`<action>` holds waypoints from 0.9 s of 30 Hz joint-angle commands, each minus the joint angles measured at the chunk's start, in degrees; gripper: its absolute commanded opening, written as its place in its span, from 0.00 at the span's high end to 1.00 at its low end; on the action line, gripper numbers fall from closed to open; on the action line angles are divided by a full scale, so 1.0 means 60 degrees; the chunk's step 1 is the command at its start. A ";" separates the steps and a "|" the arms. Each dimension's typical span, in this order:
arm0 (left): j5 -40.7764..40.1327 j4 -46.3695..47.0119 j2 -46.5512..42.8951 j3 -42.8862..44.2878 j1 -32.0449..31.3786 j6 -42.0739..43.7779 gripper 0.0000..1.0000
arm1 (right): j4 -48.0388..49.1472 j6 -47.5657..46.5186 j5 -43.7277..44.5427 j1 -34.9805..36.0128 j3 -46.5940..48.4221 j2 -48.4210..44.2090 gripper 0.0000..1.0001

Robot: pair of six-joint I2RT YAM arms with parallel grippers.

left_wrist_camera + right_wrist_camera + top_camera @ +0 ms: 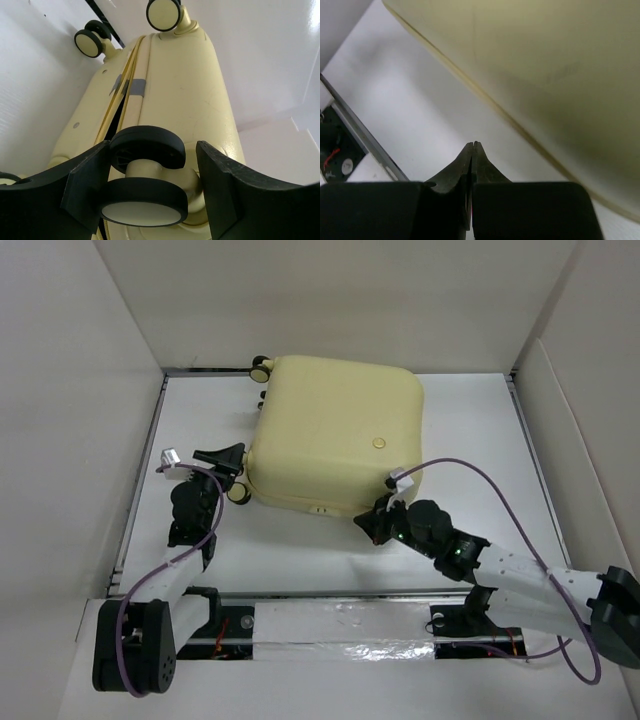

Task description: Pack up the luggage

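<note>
Straddling the near-left wheel (145, 197) of the suitcase (335, 435), my left claw (152, 185) stands open, a finger on each side, probably to steady or turn it. The suitcase lies flat toward the table's (300, 560) far side. My right claw (472, 150) is pinched shut and empty, just beside the suitcase's near edge.

The table (300, 550) presented a flat white surface, bounded by pale panels (60, 440) on its left, far and right sides. One item lay directly on it: the luggage (335, 430), pale yellow, resting flat on one broad shell in the far-centre area. Its casters (239, 494) faced the left side, the far one standing close to the back panel. A foil-taped strip (330, 628) ran along the near edge.
</note>
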 commanded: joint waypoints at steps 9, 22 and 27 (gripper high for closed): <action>0.1558 0.1572 0.0439 0.0253 0.0339 0.0243 1.00 | -0.3400 0.0465 0.2035 -0.0079 -0.0843 -0.3652 0.56; 0.1998 0.1282 -0.0467 0.1086 0.0339 -0.0857 1.00 | -0.3123 0.0365 0.1352 -0.2785 -0.1285 -0.4109 0.54; 0.1646 0.0358 -0.0879 0.1599 0.0339 -0.0915 1.00 | -0.2075 -0.0498 0.0214 -0.3651 -0.1518 -0.4169 0.33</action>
